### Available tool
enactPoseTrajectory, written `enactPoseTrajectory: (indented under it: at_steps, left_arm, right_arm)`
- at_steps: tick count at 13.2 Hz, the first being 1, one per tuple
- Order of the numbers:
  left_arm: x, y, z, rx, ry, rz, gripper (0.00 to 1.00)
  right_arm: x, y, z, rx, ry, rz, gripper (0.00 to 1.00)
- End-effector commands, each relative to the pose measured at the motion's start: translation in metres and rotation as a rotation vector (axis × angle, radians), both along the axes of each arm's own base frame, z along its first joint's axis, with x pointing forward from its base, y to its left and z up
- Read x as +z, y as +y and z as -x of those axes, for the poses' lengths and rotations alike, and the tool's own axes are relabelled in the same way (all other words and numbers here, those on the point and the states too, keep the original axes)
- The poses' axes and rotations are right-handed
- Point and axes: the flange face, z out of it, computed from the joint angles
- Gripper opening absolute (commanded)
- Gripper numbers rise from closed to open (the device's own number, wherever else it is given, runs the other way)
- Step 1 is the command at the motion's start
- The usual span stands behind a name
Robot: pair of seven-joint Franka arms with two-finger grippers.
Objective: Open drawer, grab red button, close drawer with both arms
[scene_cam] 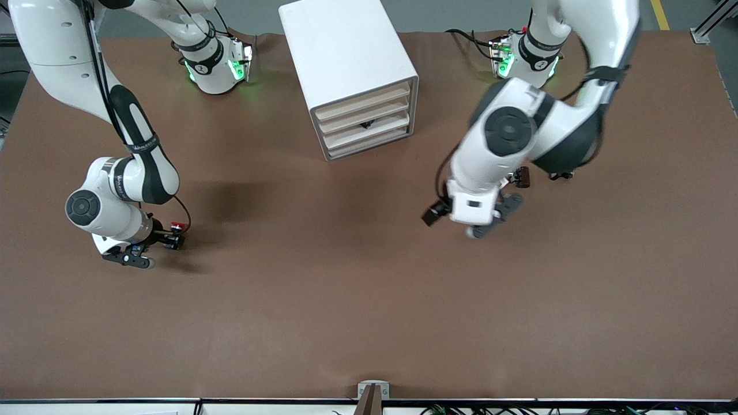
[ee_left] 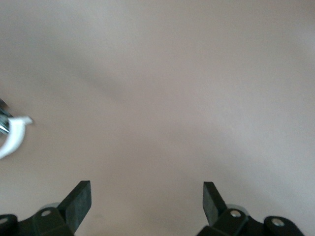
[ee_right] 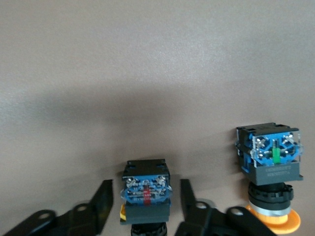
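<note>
While the left tool (ee_left: 147,201) hangs apart over bare worktop (scene_cam: 346,300), the right tool (ee_right: 142,201), fingers apart, straddles the button (ee_right: 146,189) at nine o'clock, with a yellow-capped button (ee_right: 270,162) just beside it.

You see the white drawer cabinet (scene_cam: 349,75) on the brown table (scene_cam: 369,323), the red-capped button (scene_cam: 177,227) by the right gripper (scene_cam: 151,249).

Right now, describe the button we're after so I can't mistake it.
Go to the right arm's end of the table, where the right claw sits low. The button stands between its open jaws: red cap, unlike the orange-capped button beside it.
</note>
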Motion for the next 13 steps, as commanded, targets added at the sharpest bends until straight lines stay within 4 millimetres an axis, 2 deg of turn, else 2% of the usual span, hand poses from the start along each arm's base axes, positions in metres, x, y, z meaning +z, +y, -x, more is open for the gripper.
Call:
enactPoseTrajectory:
  at_steps: [1,2,4,6,8,11,13]
  left_arm:
    - [0.042,0.071,-0.023,-0.010,-0.009,-0.034,1.00]
    - [0.057,0.100,-0.030,0.006,-0.011,-0.043,1.00]
    - [0.073,0.138,-0.033,0.042,0.033,-0.062,1.00]
    - [0.103,0.142,-0.018,0.010,0.035,-0.074,1.00]
    - [0.135,0.158,-0.008,-0.033,-0.010,-0.081,1.00]
    - [0.153,0.221,0.001,-0.052,0.041,-0.092,1.00]
    - [0.188,0.238,0.017,-0.143,-0.013,-0.112,1.00]
  right_arm:
    - [0.010,0.000,-0.015,0.029,-0.020,0.005,1.00]
    - [0.019,0.001,-0.017,0.053,-0.006,0.002,1.00]
    - [0.062,0.001,-0.030,0.081,0.023,-0.004,1.00]
    - [0.114,0.003,-0.040,0.121,0.071,-0.015,1.00]
    - [0.166,0.003,-0.044,0.135,0.100,-0.023,1.00]
    - [0.241,0.009,-0.040,0.181,0.132,-0.034,1.00]
    - [0.290,0.010,-0.034,0.179,0.152,-0.041,1.00]
